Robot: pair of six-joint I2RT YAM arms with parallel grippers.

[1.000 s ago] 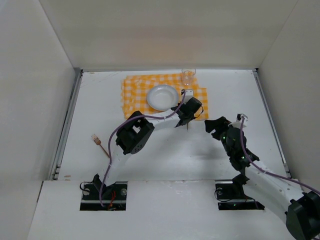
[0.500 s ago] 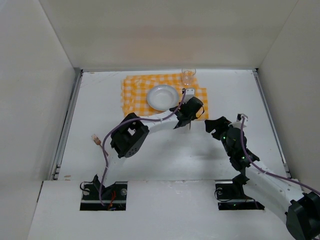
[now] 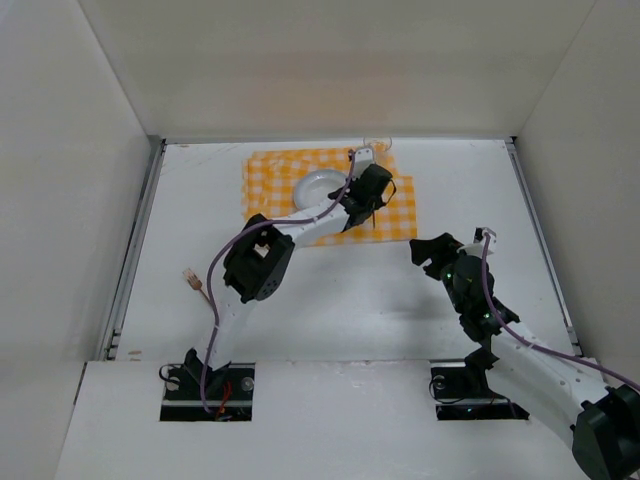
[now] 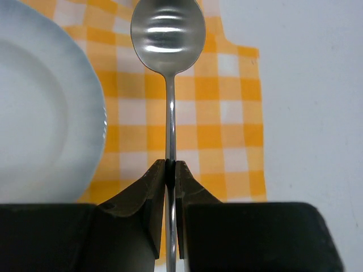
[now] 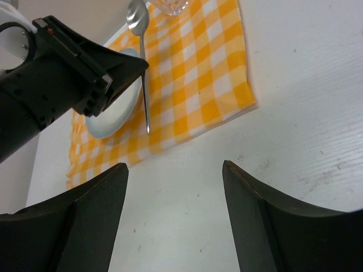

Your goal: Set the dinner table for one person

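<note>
The dinner table (image 3: 340,300) lies white and bare in front of me, and at its far middle is the orange-and-white checked cloth (image 3: 270,185) with the plate (image 3: 315,187) on it. My left arm reaches out over that cloth. My right arm hangs back over bare table, off the cloth's near right corner. The right gripper (image 5: 174,170) is spread wide with nothing in it, so the placing falls to my left side. The left gripper (image 4: 169,167) is pressed together on the spoon (image 4: 169,113), pinching the thin handle partway along. The bowl points straight away from me and the handle's tail sticks out behind the fingers (image 4: 148,187). What matters now is the strip of cloth to the right of the plate. The spoon's long axis runs near to far along that strip, roughly parallel to the plate's right rim and a little apart from it, with checked squares showing on both sides. The glass (image 5: 170,5) stands at the cloth's far edge, just beyond the bowl. I cannot tell whether the spoon touches the cloth, though it looks lifted clear. I judge the coming move to be a straight descent with no turning, then a release, keeping the handle off the plate's rim.
</note>
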